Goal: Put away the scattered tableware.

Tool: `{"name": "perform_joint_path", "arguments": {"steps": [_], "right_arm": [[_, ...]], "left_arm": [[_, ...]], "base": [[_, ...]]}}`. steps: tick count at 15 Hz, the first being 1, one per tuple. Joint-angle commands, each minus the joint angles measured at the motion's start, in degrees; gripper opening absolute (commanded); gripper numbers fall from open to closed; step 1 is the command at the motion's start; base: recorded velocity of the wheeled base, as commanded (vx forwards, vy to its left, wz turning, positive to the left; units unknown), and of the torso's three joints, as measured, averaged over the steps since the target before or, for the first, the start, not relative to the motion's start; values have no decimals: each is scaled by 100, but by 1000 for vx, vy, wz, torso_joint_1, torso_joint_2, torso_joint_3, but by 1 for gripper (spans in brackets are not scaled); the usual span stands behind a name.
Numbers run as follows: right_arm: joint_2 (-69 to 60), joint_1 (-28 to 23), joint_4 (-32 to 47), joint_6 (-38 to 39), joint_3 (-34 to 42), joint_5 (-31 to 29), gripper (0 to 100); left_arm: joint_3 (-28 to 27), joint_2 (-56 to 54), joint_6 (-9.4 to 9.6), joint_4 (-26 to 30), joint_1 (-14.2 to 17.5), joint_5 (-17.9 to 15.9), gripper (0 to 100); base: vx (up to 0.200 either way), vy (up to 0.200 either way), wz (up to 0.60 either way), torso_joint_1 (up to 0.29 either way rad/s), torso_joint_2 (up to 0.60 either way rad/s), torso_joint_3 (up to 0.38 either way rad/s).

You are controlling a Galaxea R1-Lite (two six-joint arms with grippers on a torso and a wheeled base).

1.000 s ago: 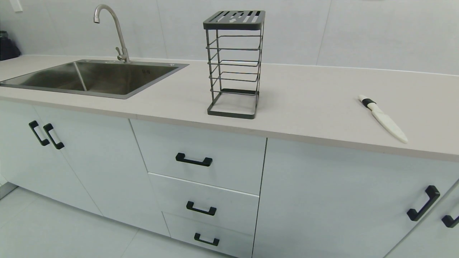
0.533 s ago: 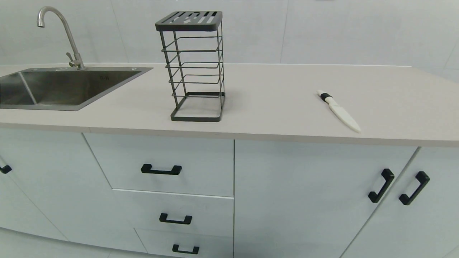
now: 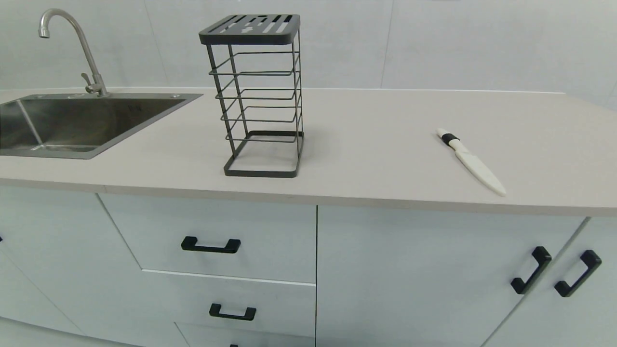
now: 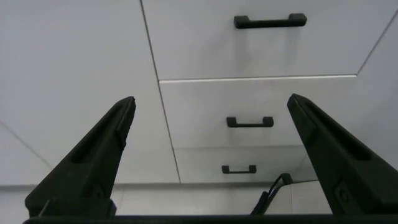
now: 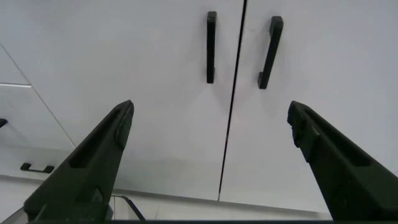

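1. The white knife [image 3: 471, 162] with a black band lies flat on the bench [image 3: 385, 115], well apart from the upright wire rack [image 3: 258, 96], on the robot's right.
2. The sink [image 3: 72, 123] is cut off at the head view's left edge.
3. The left tool [image 4: 211, 102] is spread apart, empty, facing the drawers [image 4: 255, 112].
4. The right tool [image 5: 210, 107] is spread apart too, empty, facing the cabinet doors [image 5: 155, 124].

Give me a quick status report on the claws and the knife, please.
Left claw open, right claw open, both facing cabinet fronts. Knife flat on counter, right of rack. Nothing between them.
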Motion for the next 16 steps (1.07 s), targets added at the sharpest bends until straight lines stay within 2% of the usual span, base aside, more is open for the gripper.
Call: {"name": "perform_joint_path", "arguments": {"steps": [1,2,16], "right_arm": [[1,4,2,2,1,1,100],[1,4,2,2,1,1,100],[1,4,-7,-7,1,1,100]], "left_arm": [[0,15,-49,-2,25,20,100],[0,-232,-119,7,289,20,100],[0,-434,-163,16,297,46,100]], "base": [[0,0,0,0,0,0],[0,0,0,0,0,0],[0,0,0,15,-14,-5]]}}
